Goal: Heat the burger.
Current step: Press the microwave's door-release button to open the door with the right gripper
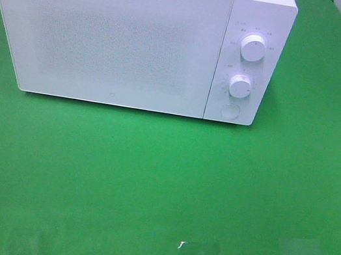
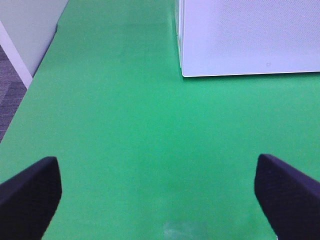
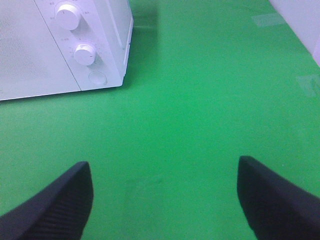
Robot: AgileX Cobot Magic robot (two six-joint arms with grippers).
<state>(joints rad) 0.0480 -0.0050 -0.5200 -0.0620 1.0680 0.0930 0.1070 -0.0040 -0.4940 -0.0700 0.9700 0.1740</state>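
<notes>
Green cloth covers the surface (image 1: 147, 183), and a white microwave (image 1: 107, 37) stands at its far side with the door (image 1: 116, 42) shut. The burger appears in no view, so its position cannot be told. The left end effector (image 2: 155, 172) and the right end effector (image 3: 162, 175) both hang released above bare cloth, jaws wide, grasping nothing. Likely faults from here: a reach begun before the burger is located closes on nothing; a burger carried to a shut door strikes the panel; an off-centre push on the round button (image 1: 229, 110) below the two dials may slide the microwave instead of unlatching it.
</notes>
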